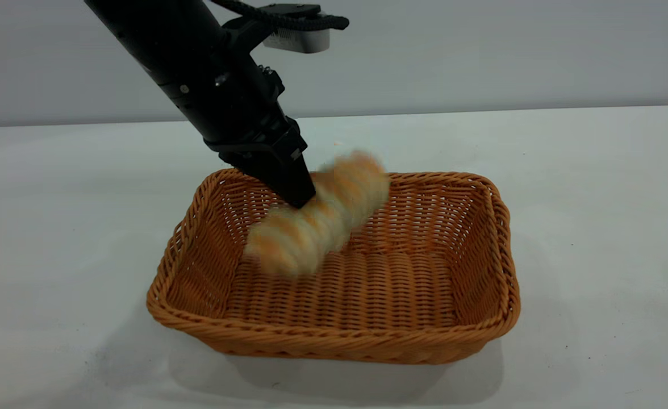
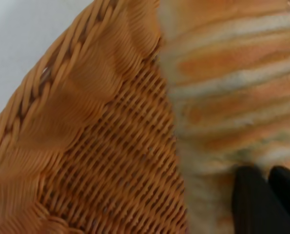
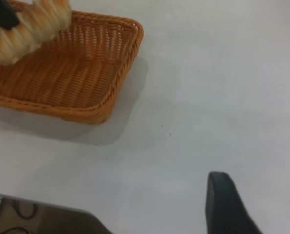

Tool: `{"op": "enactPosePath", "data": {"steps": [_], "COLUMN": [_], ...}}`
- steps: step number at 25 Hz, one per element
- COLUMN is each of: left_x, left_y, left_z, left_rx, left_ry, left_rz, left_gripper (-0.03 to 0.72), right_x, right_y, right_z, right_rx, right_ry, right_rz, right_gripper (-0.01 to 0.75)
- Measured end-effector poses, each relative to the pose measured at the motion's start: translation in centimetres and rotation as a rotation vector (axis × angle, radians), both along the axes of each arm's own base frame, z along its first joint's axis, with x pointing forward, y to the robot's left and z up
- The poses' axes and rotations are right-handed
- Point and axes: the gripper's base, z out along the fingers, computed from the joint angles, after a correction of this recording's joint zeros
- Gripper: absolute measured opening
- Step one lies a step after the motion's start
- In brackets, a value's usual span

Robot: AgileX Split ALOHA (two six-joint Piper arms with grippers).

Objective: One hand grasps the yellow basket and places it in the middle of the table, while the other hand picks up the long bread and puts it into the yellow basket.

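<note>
1. Presently, the long bread [image 1: 320,213] is seen just below and beside the left claw [image 1: 299,196], tilted over the floor of the yellow basket [image 1: 484,318], its lower end near the weave and its upper end raised toward the far wall.
2. Whether the left claw is pinching the bread or has let go cannot be told; in the left wrist view its two dark fingers [image 2: 254,202] lie close together against the loaf.
3. A bounce could be caused if the loaf is freed while tilted, so that it is left propped on the braided rim behind the claw.
4. The wicker could be snagged by the fingertips if the claw is lowered further, and the basket dragged off its central spot on the bench [image 1: 595,199].
5. The right claw [image 3: 254,204] is held spread, well away from the basket, over bare bench; no hazard is judged from it.
</note>
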Motion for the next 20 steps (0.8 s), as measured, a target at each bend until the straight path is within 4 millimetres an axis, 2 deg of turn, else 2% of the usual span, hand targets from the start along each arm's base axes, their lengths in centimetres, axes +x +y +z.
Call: {"op": "enactPosePath", "data": {"steps": [4, 6, 13, 17, 20], "left_x": [0.1, 0.1, 0.4, 0.4, 0.1], "left_y": [0.1, 0.1, 0.1, 0.5, 1.0], "left_z": [0.0, 0.0, 0.5, 3.1, 6.6], "left_rx": [0.005, 0.004, -0.003, -0.003, -0.009], "left_ry": [0.0, -0.004, -0.032, -0.13, -0.239], "left_rz": [0.02, 0.027, 0.057, 0.06, 0.067], "left_gripper": [0.285, 0.327, 0.348, 0.345, 0.324], "right_x": [0.0, 0.0, 0.1, 0.1, 0.2], "right_y": [0.0, 0.0, -0.8, -1.4, -1.8], "right_z": [0.0, 0.0, -0.1, -0.1, -0.2], "right_rx": [0.001, 0.002, 0.028, -0.03, -0.07], "right_ry": [0.0, 0.002, 0.018, 0.013, 0.009], "right_rz": [-0.001, -0.008, -0.12, -0.165, -0.192], "right_gripper": [0.372, 0.372, 0.372, 0.372, 0.372]}}
